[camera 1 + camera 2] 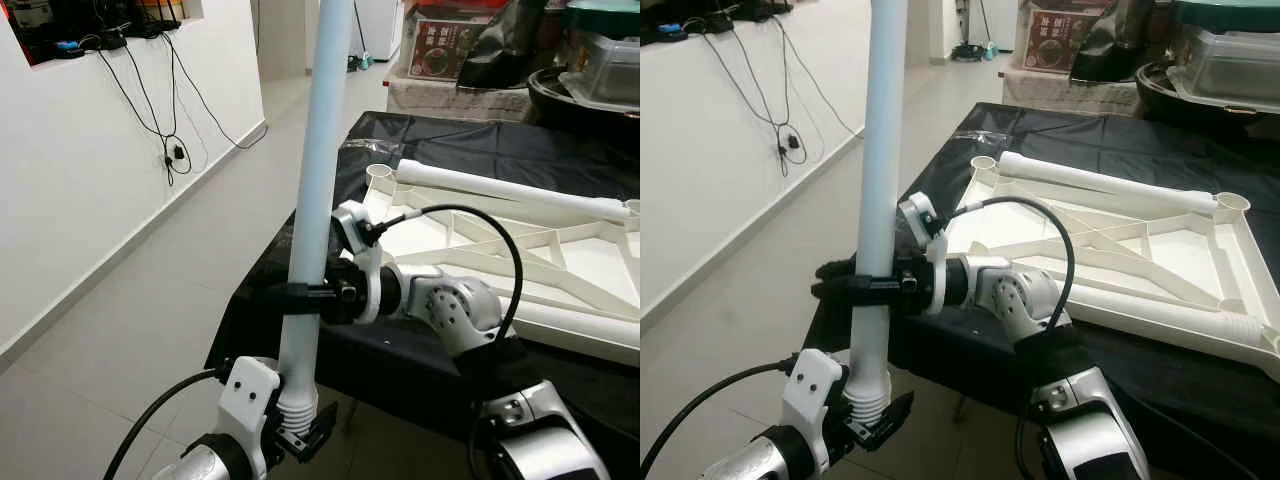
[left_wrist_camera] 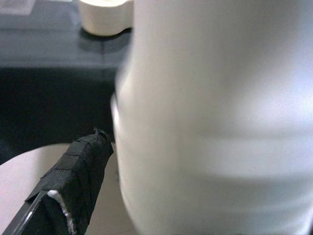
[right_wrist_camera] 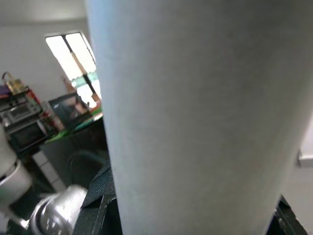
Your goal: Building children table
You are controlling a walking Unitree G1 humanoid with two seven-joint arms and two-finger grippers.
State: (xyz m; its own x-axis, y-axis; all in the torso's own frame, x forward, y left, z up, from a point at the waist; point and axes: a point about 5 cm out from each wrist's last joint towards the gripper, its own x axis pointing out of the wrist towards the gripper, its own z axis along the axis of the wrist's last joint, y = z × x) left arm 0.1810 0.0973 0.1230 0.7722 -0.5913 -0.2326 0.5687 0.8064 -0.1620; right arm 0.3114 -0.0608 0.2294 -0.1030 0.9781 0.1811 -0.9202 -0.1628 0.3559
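Behind, an upside-down white tabletop [image 1: 1160,250] lies on a black-covered table [image 1: 1120,150], cables [image 1: 160,100] on the wall. Upright white table leg [image 1: 320,150] stands vertical, threaded end down, right gripper [image 1: 300,293] clamped mid-length, left gripper [image 1: 300,430] open at its threads.

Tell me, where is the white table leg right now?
The white table leg stands upright before the black-covered table, gripped by the right tool.

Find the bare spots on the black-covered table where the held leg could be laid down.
Free: black cloth beyond the upturned white plastic tabletop, and the dark strip along its near edge. Crowded: the tabletop itself, with two white legs lying across it. The right hand grips the upright white leg.
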